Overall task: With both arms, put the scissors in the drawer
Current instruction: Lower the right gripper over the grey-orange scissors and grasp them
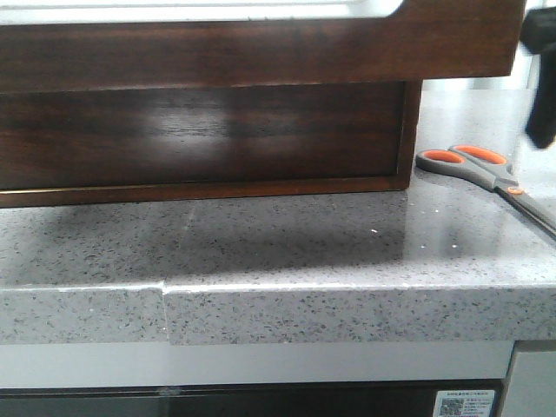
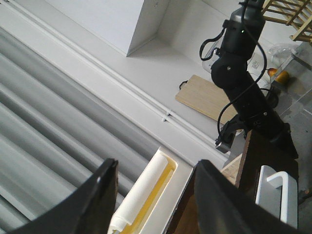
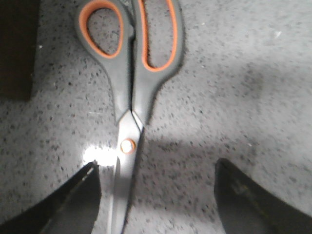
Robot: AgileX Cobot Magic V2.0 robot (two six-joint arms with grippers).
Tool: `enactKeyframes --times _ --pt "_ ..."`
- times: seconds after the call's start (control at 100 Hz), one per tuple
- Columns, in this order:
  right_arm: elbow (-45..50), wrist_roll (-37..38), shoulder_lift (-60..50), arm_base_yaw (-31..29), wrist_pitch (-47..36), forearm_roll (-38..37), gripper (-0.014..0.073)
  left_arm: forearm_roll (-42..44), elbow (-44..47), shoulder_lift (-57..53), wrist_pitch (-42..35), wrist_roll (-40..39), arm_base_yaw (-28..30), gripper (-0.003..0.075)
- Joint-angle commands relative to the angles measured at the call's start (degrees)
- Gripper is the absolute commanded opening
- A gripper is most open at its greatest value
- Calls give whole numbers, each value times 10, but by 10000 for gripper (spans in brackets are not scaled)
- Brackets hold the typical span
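Observation:
The scissors [image 1: 486, 169] lie flat on the speckled grey counter, to the right of the dark-brown wooden drawer [image 1: 261, 48], and are closed. In the right wrist view the scissors [image 3: 131, 97] lie with the orange-lined loops away from the fingers. My right gripper [image 3: 157, 165] is open just above them and holds nothing; the blades run close by one finger [image 3: 78, 200]. A black part of the right gripper [image 1: 543, 95] shows at the right edge of the front view. My left gripper [image 2: 157, 165] is open, empty and held high; it does not show in the front view.
The grey counter [image 1: 261, 243] ends in a front edge near the camera. The left wrist view shows the right arm [image 2: 243, 92], a wooden cutting board [image 2: 204, 97], a white tray with a white roll [image 2: 146, 190], dark wood [image 2: 253, 165] and a white handle [image 2: 278, 190].

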Motion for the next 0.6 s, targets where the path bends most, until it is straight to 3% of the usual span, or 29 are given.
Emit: enactKeyframes --times 0.0,0.3,0.59 --pt "-46 -4 13 2 7 10 442 -26 -20 3 -15 -8 -4 346" --pt "-88 -4 73 16 25 22 442 -26 -20 3 -15 -8 -4 346" --pt "-88 -4 108 39 21 -11 442 -26 -20 3 -15 -8 -4 346"
